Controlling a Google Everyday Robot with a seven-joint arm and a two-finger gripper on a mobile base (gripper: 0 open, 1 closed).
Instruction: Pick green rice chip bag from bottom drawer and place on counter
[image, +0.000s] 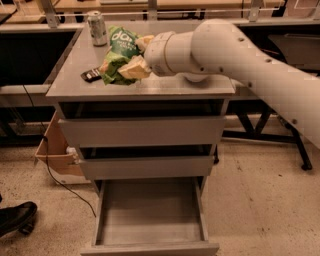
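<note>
The green rice chip bag (118, 55) is held over the left middle of the counter (165, 87), its lower end at or just above the surface. My gripper (136, 56) is shut on the green rice chip bag from the right, one pale finger above and one below it. The white arm reaches in from the right. The bottom drawer (150, 210) stands pulled open below, its grey floor bare.
A soda can (97, 28) stands at the counter's back left. A flat dark wrapper (90, 75) lies just left of the bag, partly hidden by it. A cardboard box (55, 155) sits on the floor left of the cabinet. A black shoe (15, 220) is at the lower left.
</note>
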